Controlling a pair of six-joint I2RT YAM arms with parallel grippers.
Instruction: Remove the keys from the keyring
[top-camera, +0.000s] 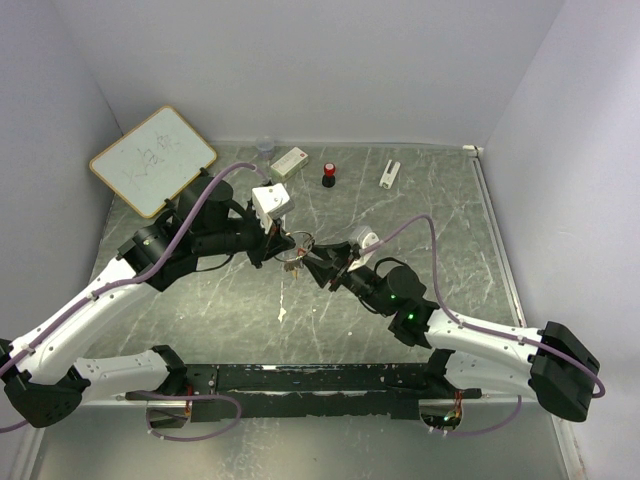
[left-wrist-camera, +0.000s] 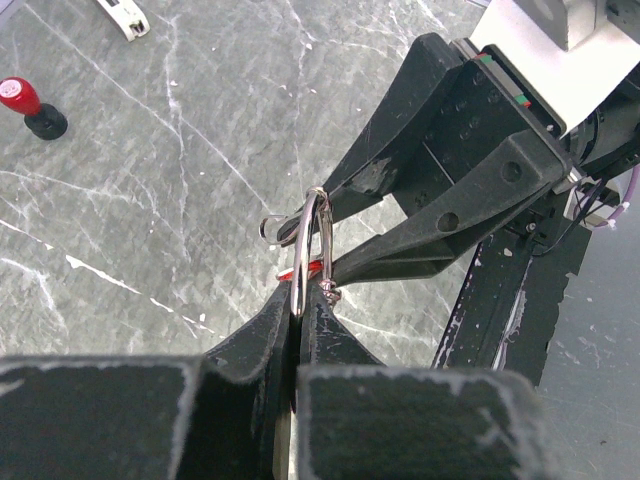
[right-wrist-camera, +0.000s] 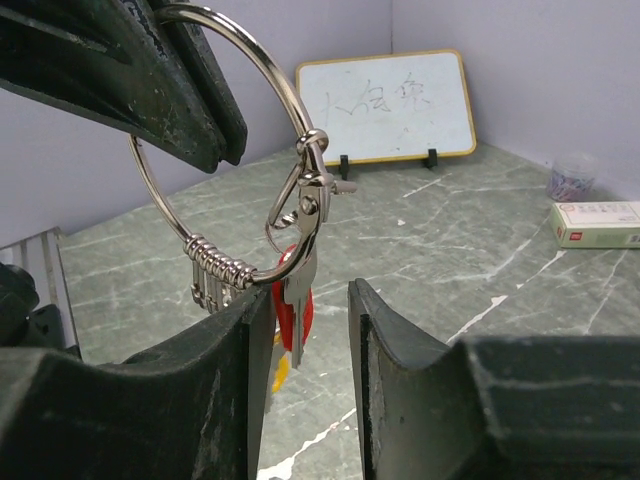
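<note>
The keyring, a thin silver wire ring, hangs in the air between my two grippers; it also shows in the top view and the left wrist view. My left gripper is shut on its edge and holds it upright. A red-headed key, a silver key and a yellowish one hang from a clasp on the ring. My right gripper is open, with the hanging keys between its fingers.
A whiteboard stands at the back left. Along the back lie a clear cup, a white box, a red-topped black knob and a white clip-like piece. Several small silver hooks hang on the ring.
</note>
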